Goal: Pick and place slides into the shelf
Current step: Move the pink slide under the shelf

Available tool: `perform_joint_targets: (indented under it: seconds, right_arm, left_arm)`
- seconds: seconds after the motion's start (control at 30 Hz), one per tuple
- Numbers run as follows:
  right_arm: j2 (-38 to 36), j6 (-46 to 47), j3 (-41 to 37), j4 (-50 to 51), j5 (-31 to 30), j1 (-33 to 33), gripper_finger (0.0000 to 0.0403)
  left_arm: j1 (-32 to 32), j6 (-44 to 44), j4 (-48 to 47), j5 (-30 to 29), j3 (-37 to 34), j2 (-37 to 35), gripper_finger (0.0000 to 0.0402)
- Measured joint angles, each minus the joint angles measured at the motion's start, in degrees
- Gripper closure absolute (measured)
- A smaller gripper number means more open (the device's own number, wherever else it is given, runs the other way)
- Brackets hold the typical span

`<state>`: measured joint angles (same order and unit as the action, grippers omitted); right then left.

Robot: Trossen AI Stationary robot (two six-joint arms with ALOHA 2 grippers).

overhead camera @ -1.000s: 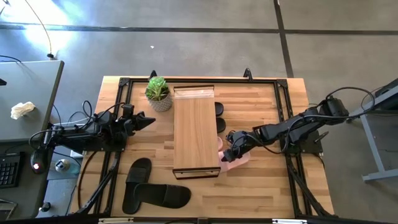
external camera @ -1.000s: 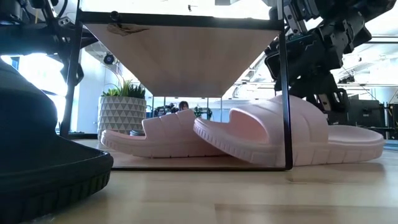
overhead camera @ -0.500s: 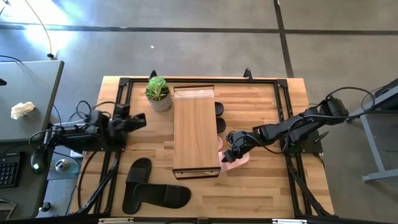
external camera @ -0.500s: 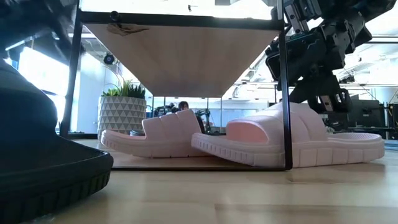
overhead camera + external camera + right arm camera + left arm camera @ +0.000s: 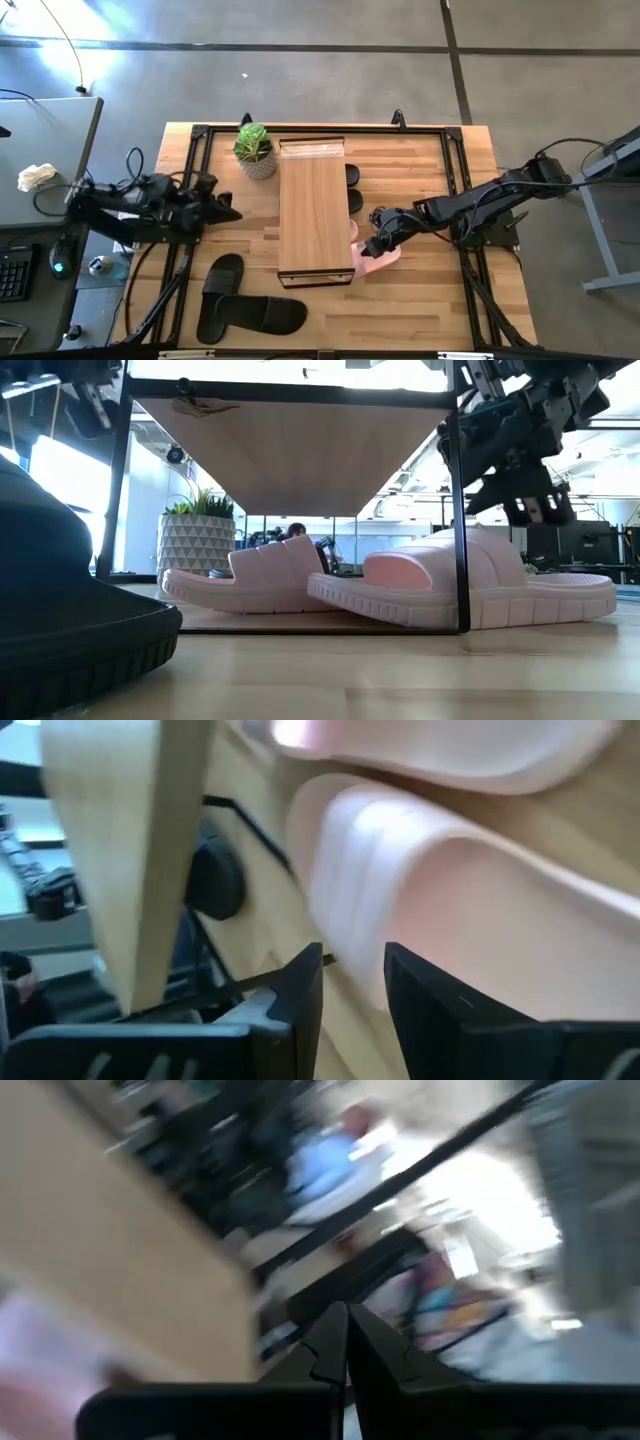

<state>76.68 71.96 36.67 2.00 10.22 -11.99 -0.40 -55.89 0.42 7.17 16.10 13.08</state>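
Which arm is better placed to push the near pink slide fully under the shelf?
The right gripper: open, right beside the pink slide protruding from the shelf. The left gripper is across the shelf.

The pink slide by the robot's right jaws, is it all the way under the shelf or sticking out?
Sticking out. Its front lies under the shelf, but the pink slide crosses the shelf's black post and its back end lies outside.

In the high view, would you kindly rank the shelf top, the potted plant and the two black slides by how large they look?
1. Shelf top, clearly largest.
2. The two black slides: the one lying by the table's left edge and the other look about alike, so no ranking.
3. Potted plant, smallest.
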Motion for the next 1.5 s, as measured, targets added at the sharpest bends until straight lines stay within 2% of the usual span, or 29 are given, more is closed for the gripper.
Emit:
perform_joint_targets:
  seconds: [0.17,0.3,0.53,0.63,0.77,0.9,1.03,1.27,1.5]
  right_arm:
    - [-3.63,-0.46,0.0,6.98,-1.95,0.0,0.0302]
    - [-5.67,-1.83,0.0,9.54,-3.88,0.0,0.0302]
    - [-8.22,-0.63,0.0,17.92,-4.21,-0.02,0.0302]
    - [-9.93,0.59,0.0,24.62,-4.38,-0.01,0.0302]
    - [-11.87,1.53,-0.02,29.32,-7.53,0.0,0.0302]
    - [-12.12,1.23,-0.02,28.38,-10.44,0.15,0.0304]
    - [-11.79,-1.61,-0.04,28.5,-11.64,1.56,0.032]
    - [-11.14,-7.21,-0.04,28.03,-15.08,7.8,0.0367]
    - [-4.96,-14.09,-0.09,18.99,-7.03,15.04,0.04]
  left_arm:
    - [-6.19,-0.2,-22.04,-6.57,8.42,10.24,0.0401]
    - [-11.47,-0.07,-27.48,-10.99,12.6,18.91,0.0402]
    - [-20.33,-1.0,-25.68,-17.93,13.52,36.89,0.0402]
    - [-22.95,-2.16,-20.78,-21.07,13.52,44.74,0.0402]
    - [-23.67,-3.13,-12.76,-22.38,13.52,53.86,0.0402]
    - [-23.61,-3.93,-6.64,-24.85,13.54,61.48,0.0402]
    - [-23.58,-4.94,-3.58,-27.53,13.52,65.62,0.0401]
    - [-23.61,-4.96,-3.42,-29.93,13.52,66.01,0.0401]
    - [-23.58,-3.9,-4.13,-31.42,13.48,66.77,0.0401]
